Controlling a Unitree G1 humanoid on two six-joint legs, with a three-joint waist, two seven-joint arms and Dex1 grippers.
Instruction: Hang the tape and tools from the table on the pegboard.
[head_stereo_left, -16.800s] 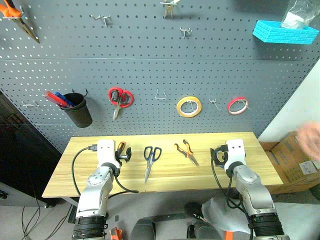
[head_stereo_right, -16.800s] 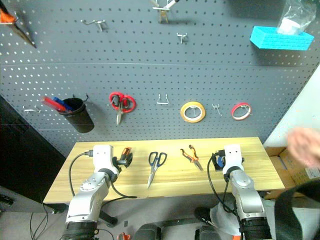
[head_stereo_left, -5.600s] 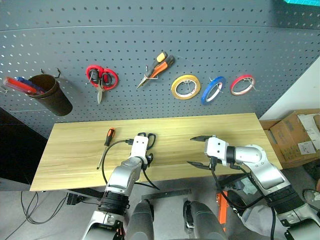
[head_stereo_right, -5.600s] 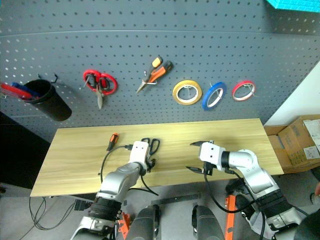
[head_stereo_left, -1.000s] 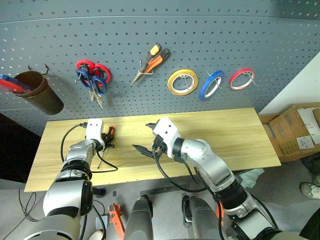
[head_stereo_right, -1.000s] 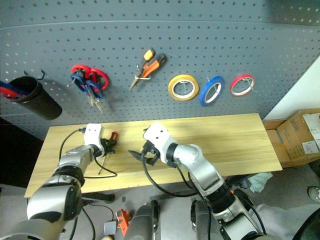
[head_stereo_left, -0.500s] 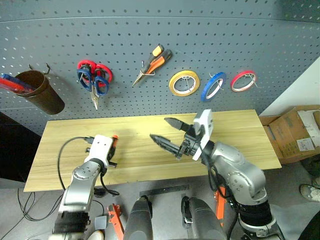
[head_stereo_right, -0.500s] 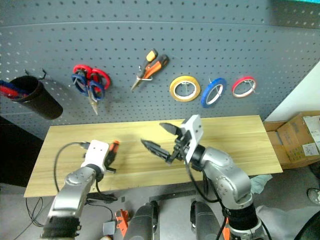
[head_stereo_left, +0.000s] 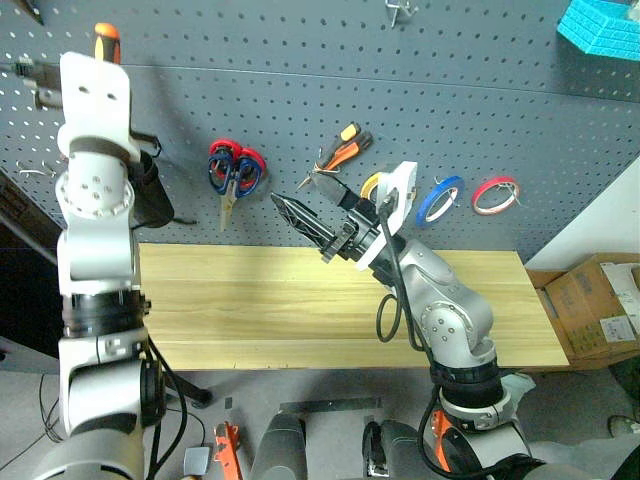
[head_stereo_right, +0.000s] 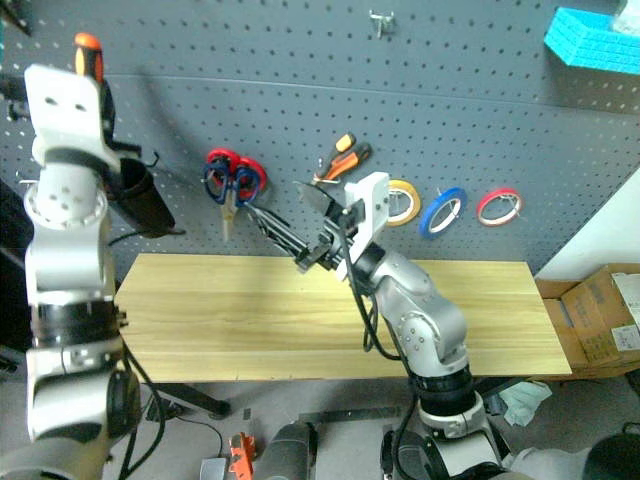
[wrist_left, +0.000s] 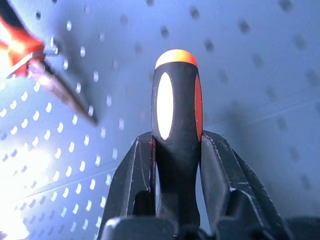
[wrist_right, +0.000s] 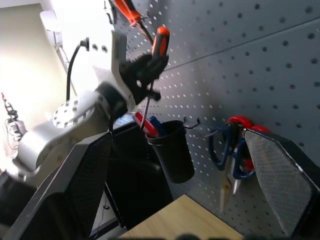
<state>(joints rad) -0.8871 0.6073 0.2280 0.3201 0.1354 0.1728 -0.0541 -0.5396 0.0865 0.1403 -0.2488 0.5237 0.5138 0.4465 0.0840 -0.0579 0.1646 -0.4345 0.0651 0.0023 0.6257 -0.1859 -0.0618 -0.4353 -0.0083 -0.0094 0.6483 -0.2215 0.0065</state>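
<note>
Since a second ago the left gripper (wrist_left: 176, 150) has lifted off the table (head_stereo_left: 300, 320), clamped on the screwdriver (wrist_left: 176, 130), to 10 o'clock on the pegboard (head_stereo_left: 300, 110), so lower the shaft straight into the black cup (wrist_right: 172, 150), right gripper (head_stereo_left: 315, 215) splayed empty at centre.

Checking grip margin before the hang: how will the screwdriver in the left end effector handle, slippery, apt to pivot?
The screwdriver looks rigid; its handle appears smooth and rounded, so it could twist between the fingers. The left end effector grips the handle alone while the thin shaft hangs free below, so a knock on the pegboard would probably pivot it. Likely light for its length.
</note>
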